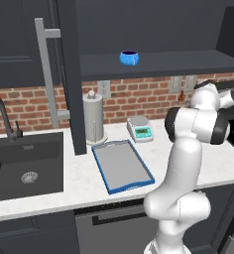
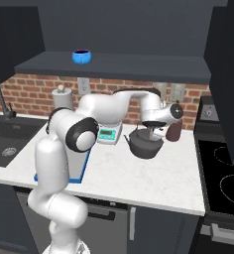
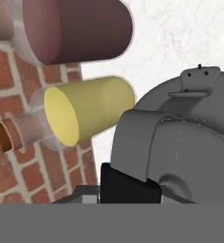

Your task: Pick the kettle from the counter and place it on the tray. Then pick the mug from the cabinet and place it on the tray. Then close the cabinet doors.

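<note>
The gripper (image 2: 149,132) is closed on the handle of the kettle (image 2: 146,144), which sits on the counter (image 2: 153,176), right of the tray (image 1: 122,165).

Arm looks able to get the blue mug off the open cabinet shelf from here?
Probably yes, later. The small bright blue mug stands alone on the open shelf, door swung aside. But the hand is now closed on the squat dark grey kettle.
</note>
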